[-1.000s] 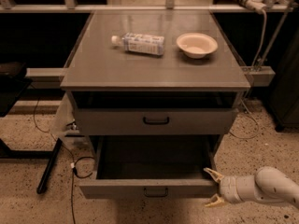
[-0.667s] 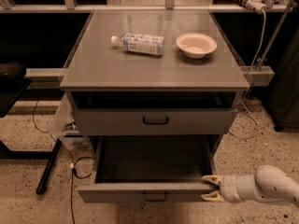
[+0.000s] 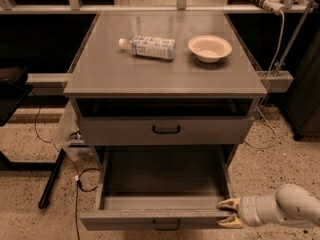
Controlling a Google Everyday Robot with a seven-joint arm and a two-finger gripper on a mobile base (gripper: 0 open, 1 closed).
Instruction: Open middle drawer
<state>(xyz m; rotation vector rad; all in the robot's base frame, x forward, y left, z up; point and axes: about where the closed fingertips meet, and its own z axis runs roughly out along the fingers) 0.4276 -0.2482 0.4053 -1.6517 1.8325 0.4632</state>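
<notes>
The middle drawer (image 3: 162,184) is pulled far out at the bottom of the view. Its deep plain grey inside shows, and its front edge carries a small black handle (image 3: 166,226). My gripper (image 3: 229,212) comes in from the lower right on a white arm (image 3: 280,210). Its two tan fingertips (image 3: 227,202) are spread apart at the right end of the drawer front, one above and one below the front's top edge. I cannot tell whether they touch it.
Above it, another grey drawer (image 3: 166,130) with a black handle stands a little way out under the grey cabinet top (image 3: 165,74). On the top lie a plastic bottle (image 3: 147,46) and a white bowl (image 3: 210,48). Cables (image 3: 80,176) trail on the speckled floor at left.
The middle drawer has slid further out toward the camera. My gripper has moved toward the camera with its right front corner.
</notes>
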